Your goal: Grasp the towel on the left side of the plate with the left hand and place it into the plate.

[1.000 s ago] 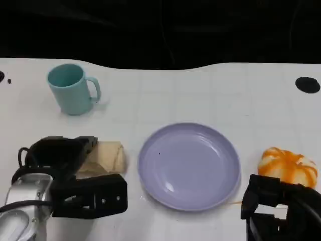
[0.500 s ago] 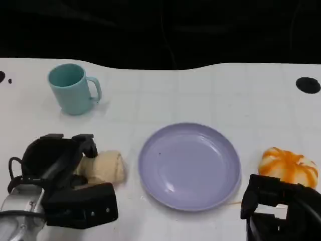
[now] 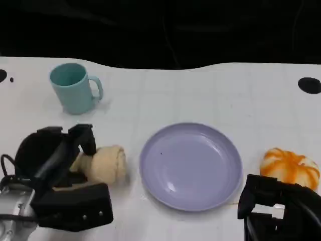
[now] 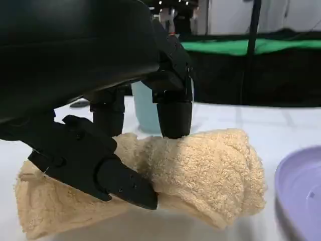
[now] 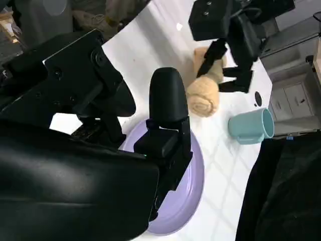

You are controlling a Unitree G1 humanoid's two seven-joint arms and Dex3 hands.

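In the head view, the left hand (image 3: 55, 170) closes its fingers (image 3: 86, 138) around the rolled beige towel (image 3: 106, 163), which lies on the white worktop (image 3: 200, 95) just left of the purple plate (image 3: 190, 165). A teal mug (image 3: 75, 88) stands behind them, and an orange pumpkin (image 3: 290, 166) sits to the right of the plate, beside the right hand (image 3: 278, 211).

From the left wrist, the fingers (image 4: 173, 108) press the towel (image 4: 200, 170) from both sides; it rests on the worktop.

From the right wrist, the right hand (image 5: 125, 145) is to the near right of the plate (image 5: 185, 196), fingers apart and holding nothing.
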